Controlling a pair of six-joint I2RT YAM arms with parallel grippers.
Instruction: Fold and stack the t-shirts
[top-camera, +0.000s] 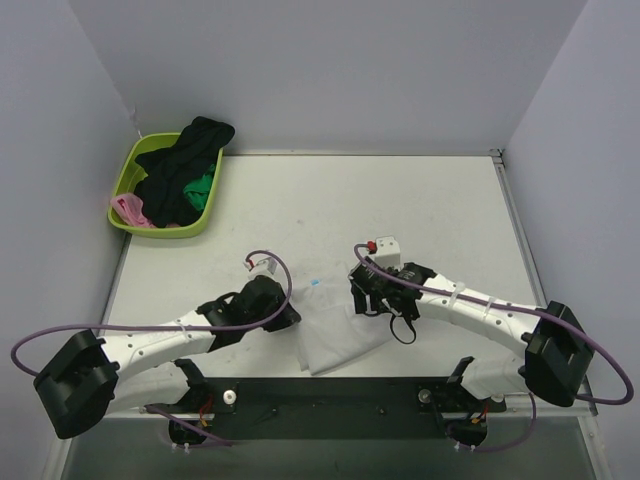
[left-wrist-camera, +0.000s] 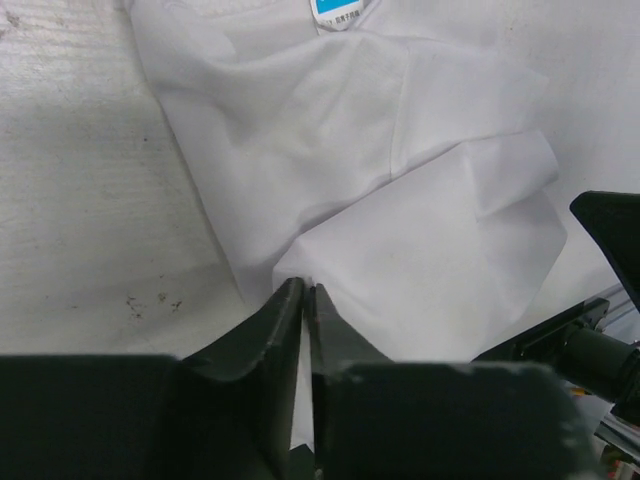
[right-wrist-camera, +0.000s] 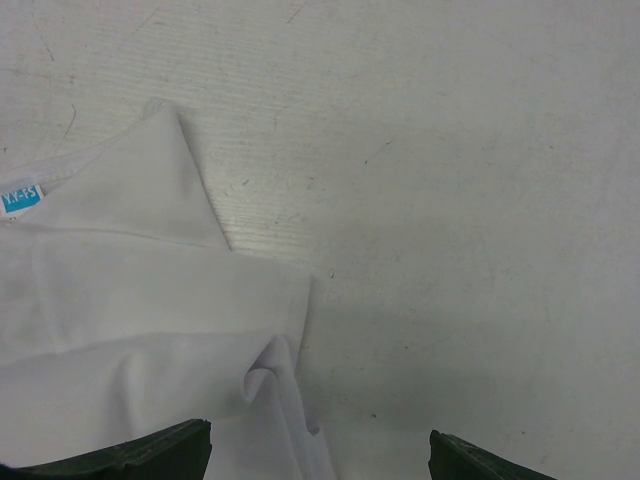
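- The white t-shirt (top-camera: 340, 340) lies crumpled on the bench (top-camera: 400, 200), near its front edge, between the left arm (top-camera: 180, 340) and the right arm (top-camera: 470, 305).
- The left jaws are pressed together on a folded edge of the white t-shirt (left-wrist-camera: 400, 200). A sliver of cloth shows in the narrow slit between the two dark fingers (left-wrist-camera: 265, 340).
- The right jaws stand wide apart and grip nothing. Only the fingertips (right-wrist-camera: 150, 450) show, at the bottom of the right wrist view, low over the shirt's edge (right-wrist-camera: 130, 300), with a loose fold of cloth lying between them.
- A blue size label (left-wrist-camera: 338, 10) sits at the shirt's neck, at the top of the left wrist view.
- A lime green basket (top-camera: 125, 175) stands at the far left corner of the bench, well apart from the white t-shirt.
- In the basket a black t-shirt (top-camera: 185, 165) spills over the far rim, with a green garment (top-camera: 203, 188) beside it and a pink garment (top-camera: 130, 210) at the near left end.
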